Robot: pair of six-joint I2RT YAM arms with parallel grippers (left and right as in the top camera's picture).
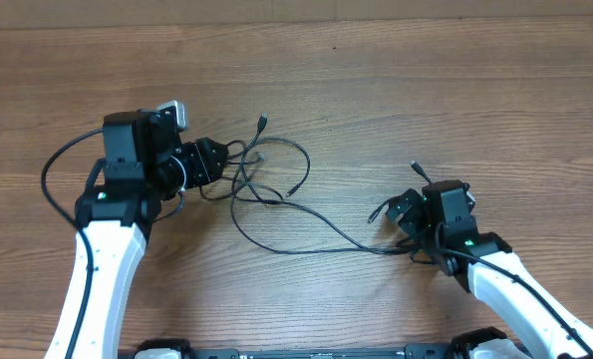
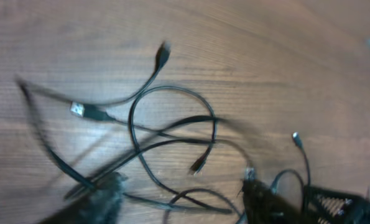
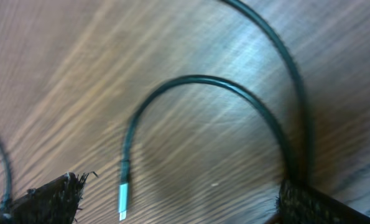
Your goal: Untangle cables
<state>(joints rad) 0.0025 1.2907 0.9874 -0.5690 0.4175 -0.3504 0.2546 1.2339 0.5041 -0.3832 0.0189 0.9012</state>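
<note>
Overhead, the cables (image 1: 276,199) lie in loose crossing loops left of the table's (image 1: 396,70) middle, right at the tips of the left gripper (image 1: 208,163). One long cord (image 1: 316,242) trails toward the near edge and across to the right gripper (image 1: 401,211), and bare wood runs wide along the whole far edge and between the two arms. Left wrist view shows the left gripper's fingers (image 2: 104,196) spread and blurred, a cord passing by one of them, touching or not I cannot tell, while right wrist view shows the right gripper's fingers (image 3: 48,199) spread wide, a cord with a silver plug (image 3: 123,202) arching between them.
</note>
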